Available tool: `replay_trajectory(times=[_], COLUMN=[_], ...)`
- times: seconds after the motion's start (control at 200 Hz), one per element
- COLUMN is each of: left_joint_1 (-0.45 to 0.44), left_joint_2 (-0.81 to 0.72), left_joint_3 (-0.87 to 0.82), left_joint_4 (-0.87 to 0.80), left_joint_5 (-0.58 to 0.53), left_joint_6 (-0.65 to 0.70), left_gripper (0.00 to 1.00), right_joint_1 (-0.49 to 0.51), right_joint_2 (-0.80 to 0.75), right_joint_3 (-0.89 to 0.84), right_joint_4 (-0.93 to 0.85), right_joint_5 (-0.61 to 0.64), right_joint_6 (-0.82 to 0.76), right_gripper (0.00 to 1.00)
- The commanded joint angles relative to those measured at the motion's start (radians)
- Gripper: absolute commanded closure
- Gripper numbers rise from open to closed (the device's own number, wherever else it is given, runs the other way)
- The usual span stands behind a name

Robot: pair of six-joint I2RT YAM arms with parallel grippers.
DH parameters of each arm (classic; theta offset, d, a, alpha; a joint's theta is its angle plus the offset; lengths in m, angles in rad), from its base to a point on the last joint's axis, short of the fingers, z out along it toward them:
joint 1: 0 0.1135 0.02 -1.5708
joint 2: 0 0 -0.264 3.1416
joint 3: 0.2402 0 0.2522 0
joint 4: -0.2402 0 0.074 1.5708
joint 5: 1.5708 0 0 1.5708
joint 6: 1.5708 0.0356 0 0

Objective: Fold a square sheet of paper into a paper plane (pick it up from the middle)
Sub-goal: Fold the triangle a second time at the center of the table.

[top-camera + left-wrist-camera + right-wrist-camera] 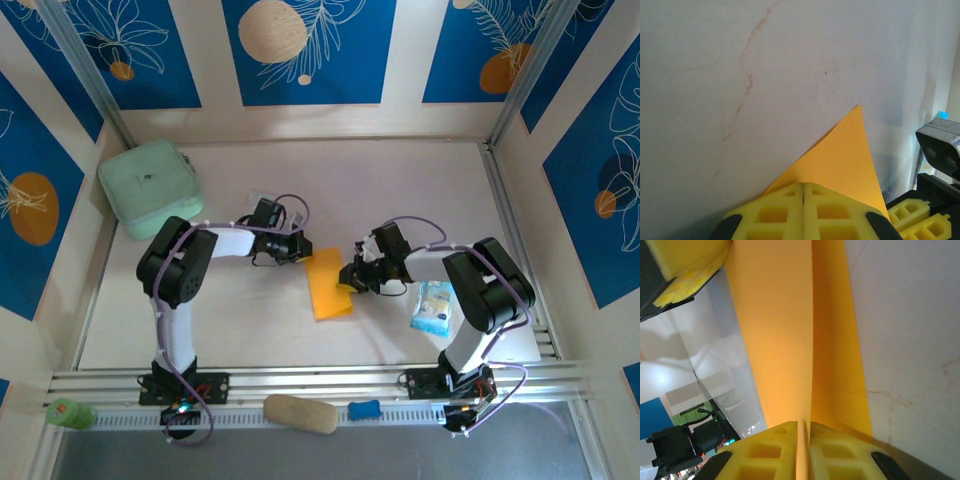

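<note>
Paper character: the square sheet of paper (pixel 330 285) looked thin, light and limp, already creased into a narrower strip. It would likely sag where unsupported and tear under a hard pull.
Surface: it appeared smooth, and was judged slippery between pads, so a flat, firm pinch suited it.
Best hold: an edge or the fold line seemed safer than a loose corner.
Paper location: it sat near the middle of the table (pixel 420 180), between the two arms, and one long crease ran along it in the right wrist view.
Left gripper (pixel 298 248): its jaws were pressed together on the sheet's far-left corner, and the paper fanned out to a point ahead of its fingers.
Right gripper (pixel 352 277): its jaws were closed on the sheet's right edge at the crease, with orange showing in the seam between its fingers.
Relation: both grippers pinched the sheet from opposite sides, so it spanned between them. It was not lifted off the table.
</note>
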State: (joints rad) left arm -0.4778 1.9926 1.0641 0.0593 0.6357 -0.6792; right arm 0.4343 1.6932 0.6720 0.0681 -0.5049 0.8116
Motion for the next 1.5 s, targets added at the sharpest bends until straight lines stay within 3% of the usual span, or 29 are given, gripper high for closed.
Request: replay_trajectory(times=[0.0, 0.15, 0.46, 0.74, 0.845, 1.12, 1.33, 1.425, 1.495], left_joint_1=[0.001, 0.000, -0.001, -0.001, 0.000, -0.001, -0.001, 0.001, 0.003], left_joint_2=[-0.013, -0.059, -0.211, -0.330, -0.395, -0.551, -0.648, -0.689, -0.714], left_joint_3=[-0.030, -0.061, -0.137, -0.197, -0.228, -0.306, -0.352, -0.360, -0.348], left_joint_4=[-0.087, -0.036, 0.056, 0.083, 0.083, 0.080, 0.084, 0.071, 0.033], left_joint_5=[-0.002, 0.009, -0.025, -0.089, -0.126, -0.191, -0.213, -0.226, -0.240], left_joint_6=[-0.005, -0.036, -0.056, -0.029, -0.011, 0.020, 0.044, 0.076, 0.108], left_gripper=[0.93, 0.88, 0.64, 0.59, 0.56, 0.54, 0.53, 0.42, 0.28], right_joint_1=[0.000, 0.011, 0.053, 0.076, 0.086, 0.083, 0.076, 0.065, 0.054], right_joint_2=[0.011, 0.001, -0.064, -0.153, -0.175, -0.100, -0.038, -0.026, -0.024], right_joint_3=[-0.011, -0.018, -0.046, -0.113, -0.120, -0.064, -0.022, -0.013, -0.005], right_joint_4=[0.006, 0.019, 0.012, 0.062, 0.052, 0.047, 0.035, 0.026, 0.011], right_joint_5=[-0.016, 0.005, 0.127, 0.202, 0.218, 0.097, 0.062, 0.053, 0.050], right_joint_6=[0.001, 0.028, 0.153, 0.257, 0.253, 0.119, 0.059, 0.044, 0.032], right_gripper=[0.92, 0.96, 1.00, 1.00, 0.96, 0.80, 0.77, 0.77, 0.77])
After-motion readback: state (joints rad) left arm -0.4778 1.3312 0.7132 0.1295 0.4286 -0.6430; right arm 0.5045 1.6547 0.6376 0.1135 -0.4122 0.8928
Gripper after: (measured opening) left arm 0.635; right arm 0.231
